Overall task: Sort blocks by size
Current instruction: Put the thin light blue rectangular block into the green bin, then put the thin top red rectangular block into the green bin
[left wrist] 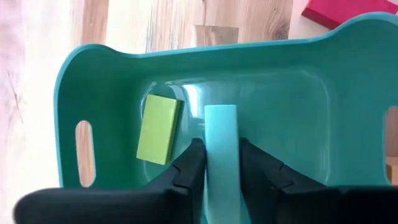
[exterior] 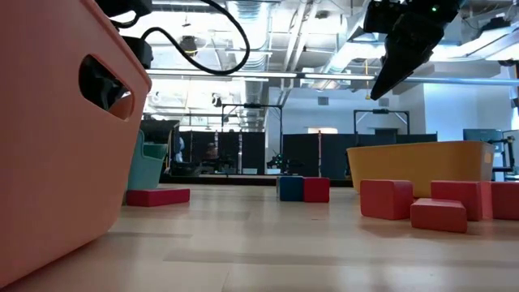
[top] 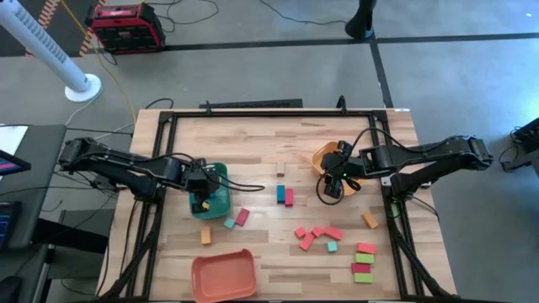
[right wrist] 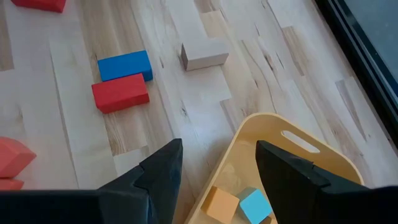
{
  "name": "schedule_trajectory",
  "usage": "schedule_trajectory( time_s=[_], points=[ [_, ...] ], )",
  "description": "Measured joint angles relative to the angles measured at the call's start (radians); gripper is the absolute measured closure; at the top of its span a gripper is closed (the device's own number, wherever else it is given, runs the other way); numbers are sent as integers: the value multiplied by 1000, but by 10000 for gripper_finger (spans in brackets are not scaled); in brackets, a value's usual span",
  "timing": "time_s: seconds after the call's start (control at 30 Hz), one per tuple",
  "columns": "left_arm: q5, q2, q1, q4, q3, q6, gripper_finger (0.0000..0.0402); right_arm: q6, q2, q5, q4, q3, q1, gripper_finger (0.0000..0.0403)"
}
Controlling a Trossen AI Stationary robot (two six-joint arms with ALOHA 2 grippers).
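Observation:
My left gripper [top: 200, 199] reaches down into the teal-green tray [left wrist: 186, 53] and is shut on a pale teal bar block [left wrist: 221, 134]. A lime-green block [left wrist: 158, 129] lies flat on the tray floor beside the bar. My right gripper [right wrist: 219, 148] hangs open and empty over the near rim of the yellow tray [right wrist: 292, 146]. That tray holds an orange cube [right wrist: 221, 204] and a light blue cube [right wrist: 255, 205]. More blocks lie loose on the table, among them a blue one [right wrist: 124, 65] and a red one [right wrist: 120, 93] side by side. My left gripper pinches the teal bar's two long sides [left wrist: 219, 163] between its two fingers. The fingers come from above, slanting steeply down, and lie along the bar. The bar points down into the tray; whether its far end touches the floor I cannot tell.
A salmon tray [top: 223, 273] stands at the near edge. Red blocks [top: 316, 236] and a green and pink stack [top: 364, 261] lie near right, an orange block [top: 369, 220] beyond them. Pink [top: 242, 216], teal [top: 229, 223] and orange [top: 205, 234] blocks lie just near of the green tray.

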Motion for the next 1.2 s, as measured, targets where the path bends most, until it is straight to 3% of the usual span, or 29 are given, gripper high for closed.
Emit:
schedule_trajectory(
  time_s=[0.43,0.9,1.2],
  points=[
    [-73,0,0,16,0,-5,257,0,0,0,0,0,22,168],
    [-97,-1,0,176,64,100,252,2,0,-1,0,0,21,168],
    [141,59,0,391,72,115,252,0,0,-1,1,0,21,168]
  ],
)
